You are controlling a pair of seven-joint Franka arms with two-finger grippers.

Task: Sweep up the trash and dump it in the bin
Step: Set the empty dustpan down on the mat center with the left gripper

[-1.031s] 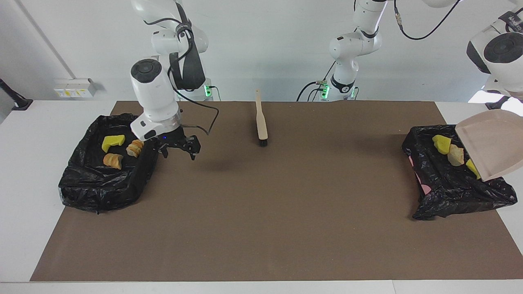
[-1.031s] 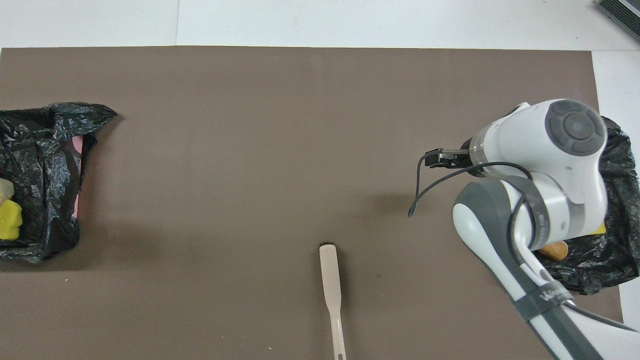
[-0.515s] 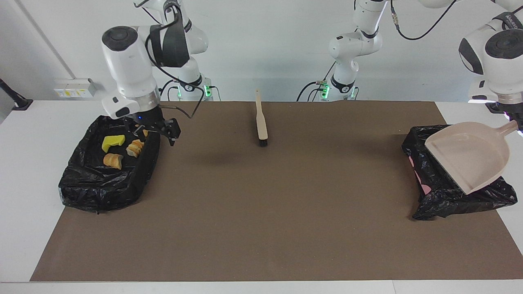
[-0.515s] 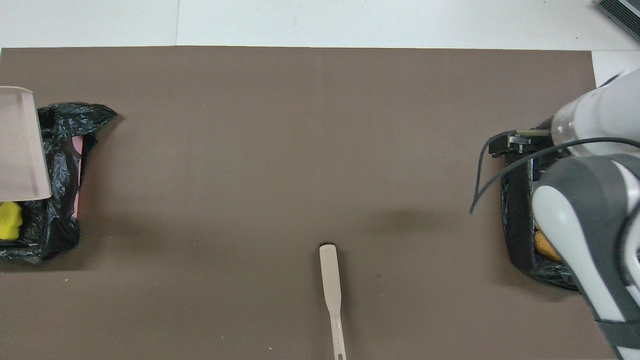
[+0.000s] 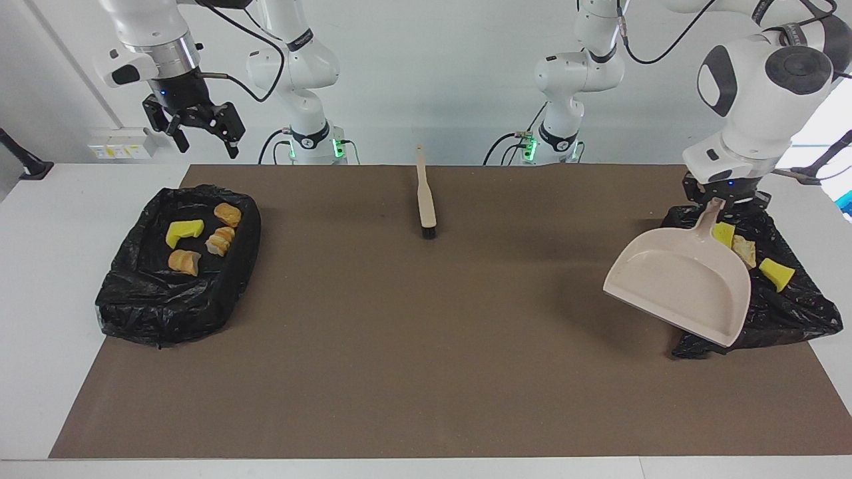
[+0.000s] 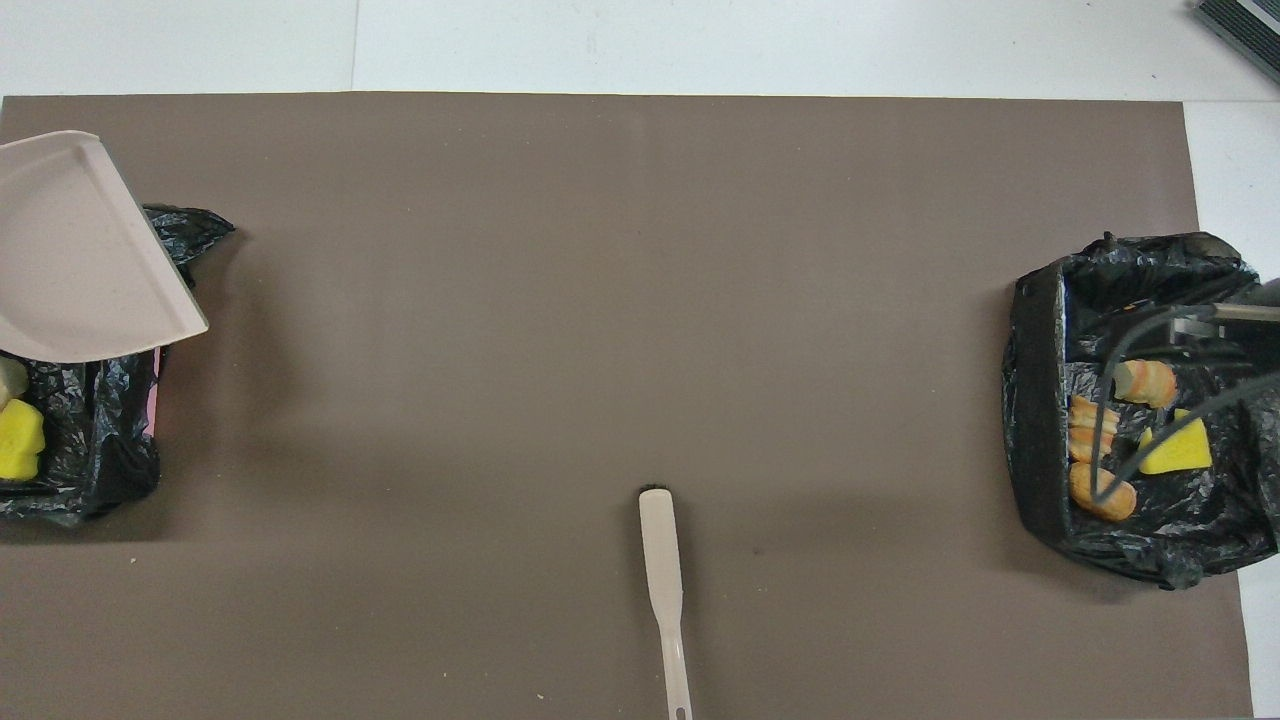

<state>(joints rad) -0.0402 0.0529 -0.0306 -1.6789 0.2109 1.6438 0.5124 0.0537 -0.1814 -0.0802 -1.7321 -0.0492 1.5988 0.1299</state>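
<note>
Trash (image 5: 200, 243) in black-lined bins (image 5: 126, 299) on brown mat (image 5: 426, 332)

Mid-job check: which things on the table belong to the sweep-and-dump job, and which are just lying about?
Job:
- trash scraps in the bin at the right arm's end; more scraps in the other bin
- dustpan, empty, held by the left gripper by its handle
- brush, lying on the mat
- right gripper, open, raised above its bin

Lying about:
- brown mat

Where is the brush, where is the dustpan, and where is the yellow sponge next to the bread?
brush (image 5: 425, 199), facing view, on its beige handle.
dustpan (image 5: 679, 283), facing view, on the inside of its scoop.
yellow sponge (image 5: 184, 231), facing view, on its top face.
</note>
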